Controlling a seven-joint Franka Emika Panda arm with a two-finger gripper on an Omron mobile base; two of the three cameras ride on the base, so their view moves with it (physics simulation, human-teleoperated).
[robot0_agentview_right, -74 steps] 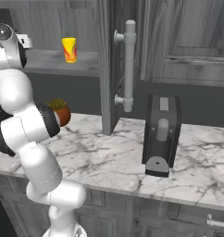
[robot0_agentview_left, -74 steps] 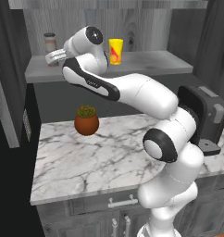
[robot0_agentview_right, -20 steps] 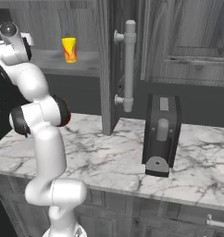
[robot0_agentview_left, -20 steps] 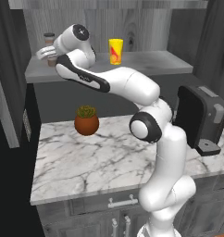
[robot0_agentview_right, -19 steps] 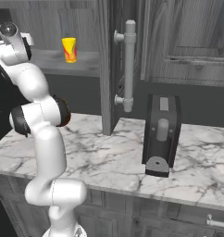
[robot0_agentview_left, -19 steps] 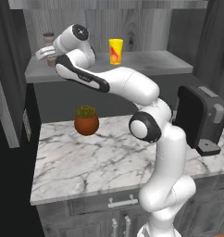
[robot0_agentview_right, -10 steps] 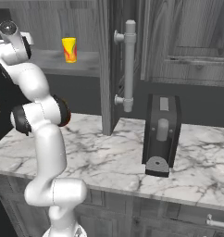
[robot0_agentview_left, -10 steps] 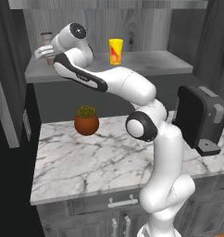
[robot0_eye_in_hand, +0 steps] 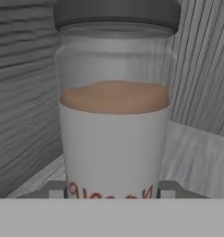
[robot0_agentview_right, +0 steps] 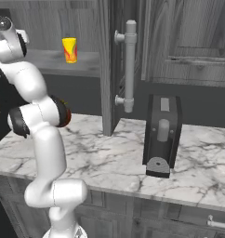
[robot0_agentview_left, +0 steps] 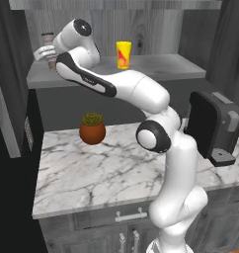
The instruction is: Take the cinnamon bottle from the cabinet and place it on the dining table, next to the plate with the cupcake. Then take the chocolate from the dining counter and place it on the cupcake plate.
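Observation:
The cinnamon bottle (robot0_eye_in_hand: 114,129) stands upright at the left end of the cabinet shelf (robot0_agentview_left: 156,66). It has a dark grey cap, brown powder inside and a pale label. My gripper (robot0_eye_in_hand: 113,190) reaches in level with the shelf, its two fingertips (robot0_eye_in_hand: 58,189) pressed against the bottle's sides around the middle. In the left base view the gripper (robot0_agentview_left: 46,52) covers the middle of the bottle (robot0_agentview_left: 47,37), so the cap and base show. The plate, cupcake, chocolate and dining table are out of view.
A yellow cup (robot0_agentview_left: 123,54) with red marks stands further right on the same shelf. Below, a marble counter (robot0_agentview_left: 92,173) carries a potted plant (robot0_agentview_left: 92,129) and a black appliance (robot0_agentview_left: 213,126). An open cabinet door with a long handle (robot0_agentview_right: 129,65) hangs right of the shelf.
The fingers have closed in from wide open onto the bottle's sides. The arm and the bottle have hardly moved.

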